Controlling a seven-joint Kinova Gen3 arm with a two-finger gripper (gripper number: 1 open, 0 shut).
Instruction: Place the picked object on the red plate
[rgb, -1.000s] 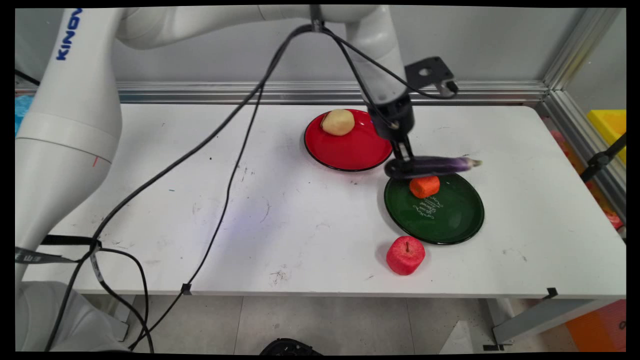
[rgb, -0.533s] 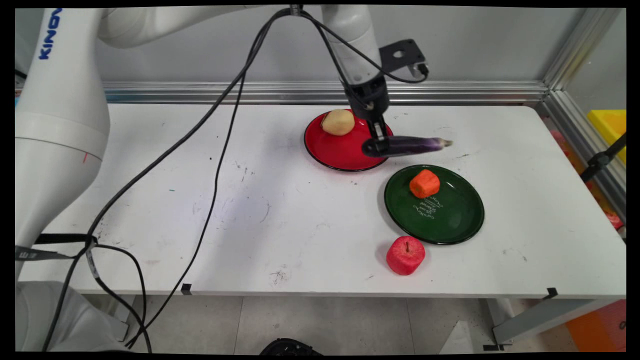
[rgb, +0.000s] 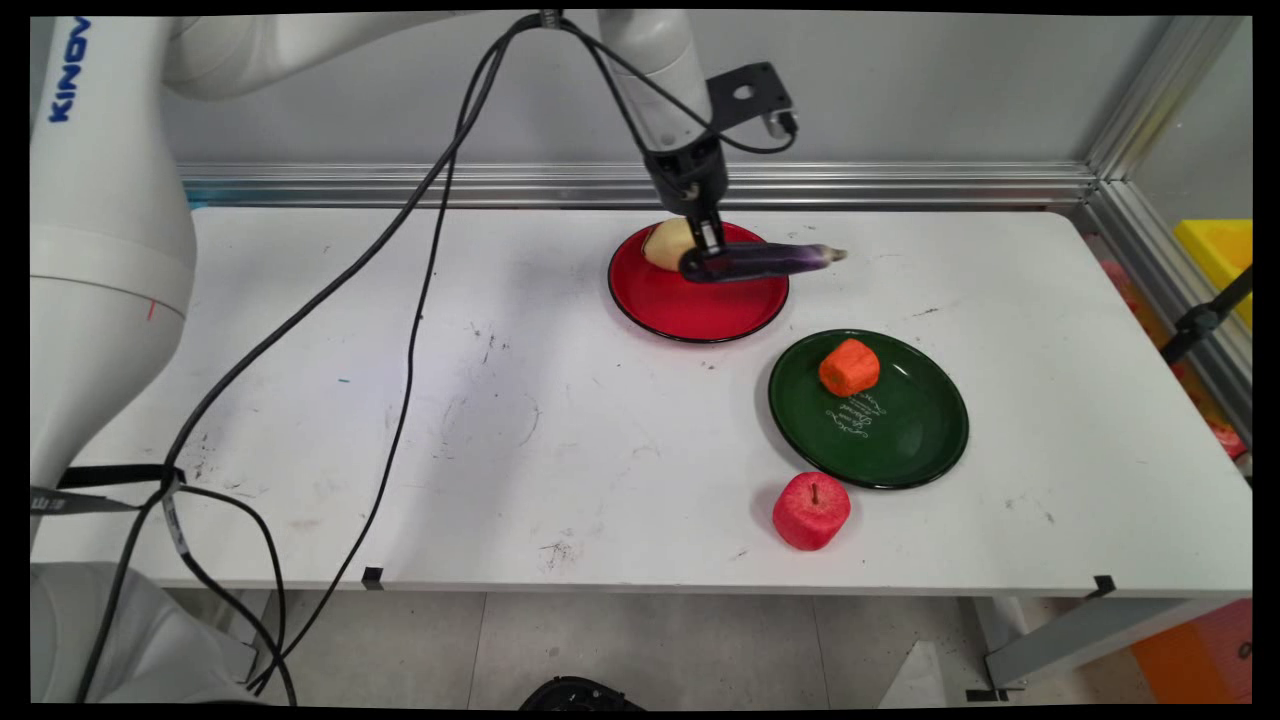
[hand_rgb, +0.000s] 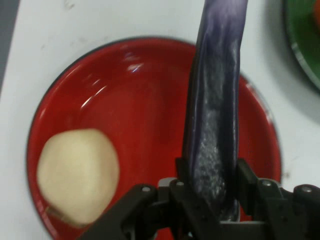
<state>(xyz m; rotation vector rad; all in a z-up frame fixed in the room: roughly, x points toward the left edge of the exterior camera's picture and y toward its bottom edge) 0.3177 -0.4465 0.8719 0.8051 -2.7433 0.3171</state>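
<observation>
Hovering over the red plate (rgb: 690, 310), the tool (rgb: 708, 262) pinches the dark blunt end of a purple eggplant (rgb: 770, 261), held level above the surface (rgb: 520, 420). We see its stem end reaching past the plate's right rim. A potato (hand_rgb: 77, 175) sits on that plate (far-left part). Well apart: green plate (rgb: 900, 440) bearing an orange chunk (rgb: 849, 367), red apple (rgb: 811, 510) just beside it.

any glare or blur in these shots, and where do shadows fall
Main view: sharp; the green plate shows faint sheen, and the apple casts a soft shadow to its left. Hand view: soft focus overall, white glare streaks on the red plate, and speckled highlights on the eggplant held in the gripper; the potato looks washed out.
</observation>
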